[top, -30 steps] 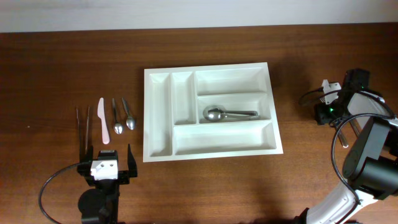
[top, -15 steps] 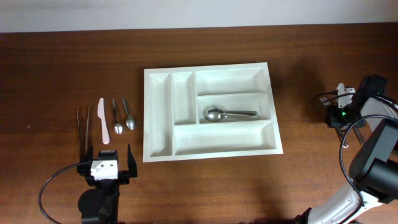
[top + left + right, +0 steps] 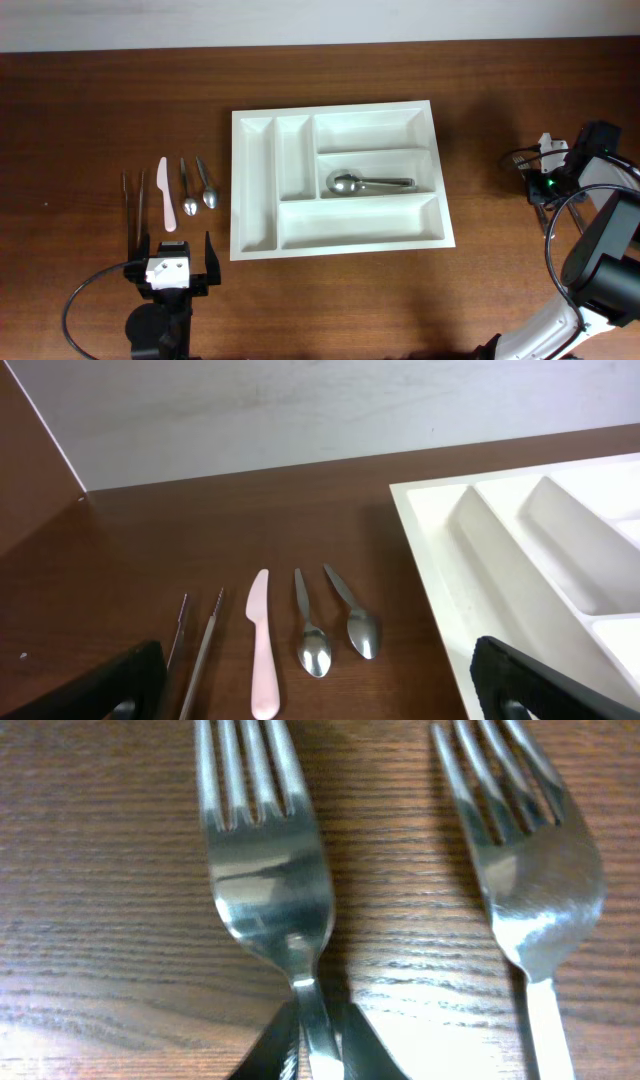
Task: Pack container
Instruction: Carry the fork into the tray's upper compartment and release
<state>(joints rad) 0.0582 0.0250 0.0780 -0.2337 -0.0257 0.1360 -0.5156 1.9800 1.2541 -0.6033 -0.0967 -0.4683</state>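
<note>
White plastic container (image 3: 360, 225) lies at the middle of the wooden surface (image 3: 100, 100), with one spoon (image 3: 365, 183) in its middle long compartment. I judge it light, stiff and apt to slide; the raised rim is the best hold. My left gripper (image 3: 172, 250) rests spread. My right gripper (image 3: 545, 185) sits low over two forks (image 3: 270, 890); it is nearly shut, but I cannot tell whether it is still closing.

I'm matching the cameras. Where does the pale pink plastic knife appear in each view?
Overhead: the pale pink plastic knife lies left of centre, just left of two small steel spoons.
Left wrist: lower centre-left.
Right wrist: absent; only two steel forks.
Shared landmark: the white plastic cutlery tray, right of the knife in both.
</note>
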